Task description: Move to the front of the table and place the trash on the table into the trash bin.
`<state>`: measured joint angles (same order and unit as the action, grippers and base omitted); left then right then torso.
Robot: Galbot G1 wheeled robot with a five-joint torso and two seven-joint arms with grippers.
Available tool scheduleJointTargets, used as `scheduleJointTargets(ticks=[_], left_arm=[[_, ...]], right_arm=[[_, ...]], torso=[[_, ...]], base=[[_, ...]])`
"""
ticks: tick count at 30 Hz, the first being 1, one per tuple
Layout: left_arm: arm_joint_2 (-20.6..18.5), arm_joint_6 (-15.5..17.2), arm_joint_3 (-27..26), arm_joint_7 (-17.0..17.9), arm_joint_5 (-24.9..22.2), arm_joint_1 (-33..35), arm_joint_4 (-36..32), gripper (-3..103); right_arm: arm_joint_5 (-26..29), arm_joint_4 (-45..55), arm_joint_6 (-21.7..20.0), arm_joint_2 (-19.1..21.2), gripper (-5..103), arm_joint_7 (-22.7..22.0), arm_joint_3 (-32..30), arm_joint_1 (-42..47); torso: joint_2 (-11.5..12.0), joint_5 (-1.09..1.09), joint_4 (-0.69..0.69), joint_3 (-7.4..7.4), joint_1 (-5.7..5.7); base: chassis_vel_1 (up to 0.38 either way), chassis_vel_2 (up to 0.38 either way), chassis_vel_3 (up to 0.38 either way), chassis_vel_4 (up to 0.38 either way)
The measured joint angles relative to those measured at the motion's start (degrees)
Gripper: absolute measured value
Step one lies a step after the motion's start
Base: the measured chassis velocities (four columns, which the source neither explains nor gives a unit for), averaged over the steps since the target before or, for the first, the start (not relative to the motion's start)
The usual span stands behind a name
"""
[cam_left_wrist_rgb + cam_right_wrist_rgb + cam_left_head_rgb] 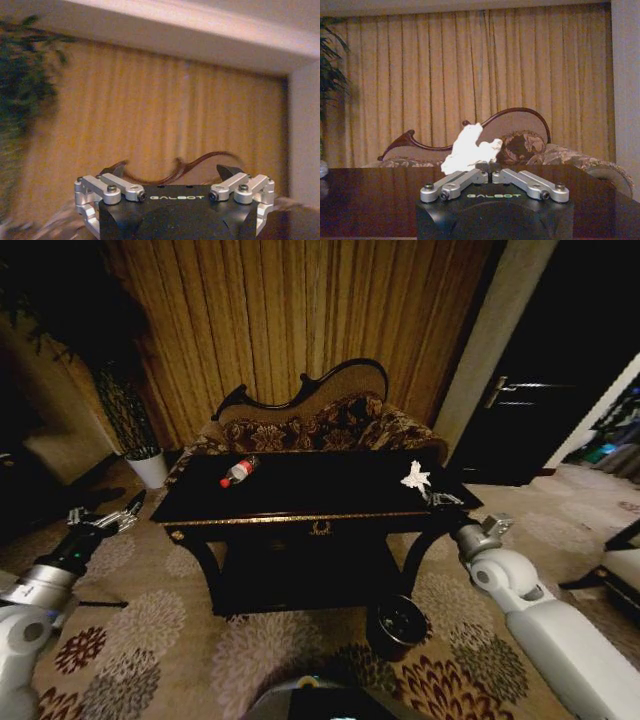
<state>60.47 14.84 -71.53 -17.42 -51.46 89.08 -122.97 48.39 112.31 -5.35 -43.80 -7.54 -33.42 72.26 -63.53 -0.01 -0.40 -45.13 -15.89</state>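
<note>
The glossy black table (pixel 300 502) stands just ahead of me on the carpet. A clear bottle with a red label (pixel 238 472) lies on its left part. My right gripper (pixel 432 498) reaches over the table's right front corner and is shut on the crumpled white paper (pixel 416 478). In the right wrist view the paper (pixel 469 150) sticks up from the closed gripper (pixel 487 167). My left gripper (pixel 130 510) hangs open left of the table, off its front corner; the left wrist view shows this gripper (pixel 172 175) spread wide with nothing in it. The dark round trash bin (pixel 397 625) stands on the floor by the table's right front leg.
A carved floral sofa (pixel 320 425) sits close behind the table, before tan curtains. A white plant pot (pixel 150 468) stands at the back left. A dark door (pixel 520 390) is at the right. Patterned carpet (pixel 280 660) lies open in front of the table.
</note>
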Motion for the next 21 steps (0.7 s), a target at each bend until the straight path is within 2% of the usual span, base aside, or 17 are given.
scheduleJointTargets(ticks=[1,4,9,16,21], left_arm=[[0.00,0.00,0.00,0.00,0.00,0.00,0.00,100],[0.78,2.63,-0.84,3.49,1.71,1.12,-1.93,100],[0.98,3.48,-1.67,5.55,2.37,1.52,-2.79,100],[1.53,3.55,-1.49,5.79,3.65,1.86,-2.84,100],[1.77,3.01,-1.60,4.76,3.66,2.13,-2.85,100]], right_arm=[[0.00,0.00,0.00,0.00,0,0.00,0.00,0.00],[-0.69,0.00,0.11,-0.66,0,-0.09,0.90,0.30],[-2.40,-0.96,0.08,-1.50,0,-0.10,1.32,1.97],[-5.55,-3.35,0.02,-4.11,0,0.15,1.98,4.66],[-9.07,-5.84,-0.12,-6.28,0,0.30,1.99,8.37]], torso=[[0.00,0.00,0.00,0.00,0.00],[0.02,0.02,0.00,-0.02,0.00],[0.09,0.02,0.00,-0.07,-0.13],[0.07,0.01,0.00,-0.04,-0.07],[0.04,0.01,-0.01,-0.02,-0.04]], base=[[0.081,-0.104,-0.117,0.087],[0.027,-0.014,-0.024,0.029],[-0.007,0.010,0.010,-0.013],[-0.011,0.015,0.014,-0.016],[0.000,0.000,0.000,0.000]])
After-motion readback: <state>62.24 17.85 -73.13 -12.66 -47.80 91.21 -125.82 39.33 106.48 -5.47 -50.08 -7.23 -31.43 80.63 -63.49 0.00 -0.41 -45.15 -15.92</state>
